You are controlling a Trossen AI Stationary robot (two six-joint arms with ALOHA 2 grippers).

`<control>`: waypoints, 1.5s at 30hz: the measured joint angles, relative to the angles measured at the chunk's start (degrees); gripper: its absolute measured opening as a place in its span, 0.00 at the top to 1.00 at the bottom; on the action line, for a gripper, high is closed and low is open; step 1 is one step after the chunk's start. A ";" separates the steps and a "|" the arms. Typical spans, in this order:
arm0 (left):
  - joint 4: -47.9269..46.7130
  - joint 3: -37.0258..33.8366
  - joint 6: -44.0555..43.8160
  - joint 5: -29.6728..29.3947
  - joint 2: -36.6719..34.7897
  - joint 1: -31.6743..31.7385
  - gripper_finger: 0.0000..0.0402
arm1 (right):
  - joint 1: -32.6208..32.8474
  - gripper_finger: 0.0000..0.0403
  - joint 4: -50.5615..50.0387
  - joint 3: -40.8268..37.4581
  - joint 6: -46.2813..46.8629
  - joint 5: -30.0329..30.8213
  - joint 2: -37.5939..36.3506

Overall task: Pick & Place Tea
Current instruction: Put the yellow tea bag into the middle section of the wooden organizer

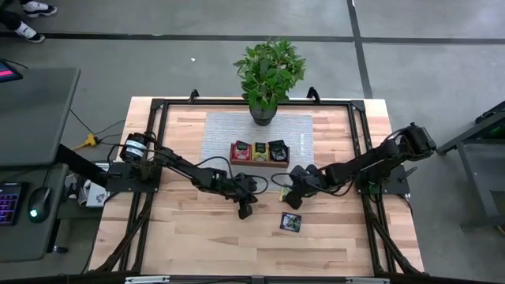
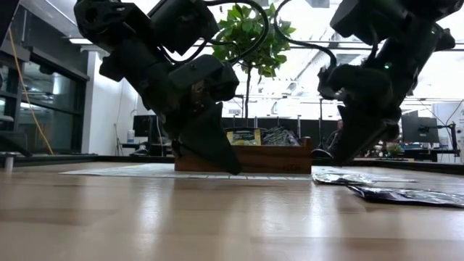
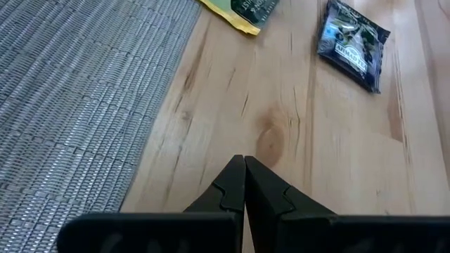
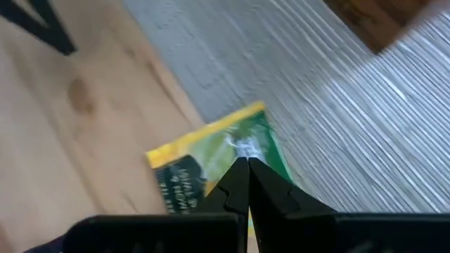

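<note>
A yellow-green tea sachet (image 4: 204,151) lies flat, half on the grey mat (image 1: 221,134) and half on the wood. My right gripper (image 4: 242,163) is shut and its tips stand over the sachet's middle. A dark tea sachet (image 1: 290,222) lies flat on the bare wood nearer the front. My left gripper (image 1: 245,211) is shut and empty, low over the wood beside the mat's edge, left of both sachets. The wooden tray (image 1: 259,163) on the mat holds a red, a yellow-green and a dark sachet. My right gripper's shut fingertips (image 4: 235,176) stand at the middle of the yellow-green sachet (image 4: 246,140), slanting down from above. I cannot tell whether they touch it. The sachet lies flat on the mat and the wood.
A potted plant (image 1: 267,75) stands at the mat's far edge behind the tray. The black frame rails (image 1: 359,134) run along the table's sides. Bare wood stretches across the near half of the table.
</note>
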 joint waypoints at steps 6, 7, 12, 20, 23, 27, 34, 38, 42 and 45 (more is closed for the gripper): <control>0.00 0.00 0.13 0.71 -0.02 0.00 1.00 | -0.04 1.00 -3.35 0.00 5.49 -0.06 0.00; 0.00 0.00 0.13 0.78 -0.02 0.00 1.00 | -0.04 1.00 -3.40 0.00 5.84 -0.10 0.00; 0.00 0.00 0.13 0.94 -0.04 0.00 1.00 | -0.03 1.00 -3.16 0.02 7.88 -2.18 0.74; 0.00 -0.02 0.12 1.88 -0.04 0.00 1.00 | 4.17 1.00 2.08 0.24 15.13 -2.75 4.30; 0.01 -0.02 -0.24 2.05 -0.04 0.00 1.00 | 6.29 1.00 4.59 0.20 19.00 -1.83 4.91; 0.02 -0.04 -0.48 3.22 -0.04 -0.02 1.00 | 8.17 1.00 5.39 0.04 21.86 0.35 4.98; 0.02 -0.04 -0.51 2.90 -0.07 0.09 1.00 | 8.65 1.00 7.47 -0.04 21.16 -1.14 5.05; 0.02 -0.04 -0.54 1.34 -0.06 0.11 1.00 | 9.99 1.00 9.55 -0.04 22.50 -1.09 5.05; 0.07 -0.04 -1.76 0.66 -0.07 0.11 1.00 | 11.16 1.00 9.69 -0.04 25.58 1.18 5.05; 0.59 -0.04 -4.26 2.58 -0.05 -0.05 1.00 | 11.29 1.00 10.24 -0.04 27.31 2.66 5.05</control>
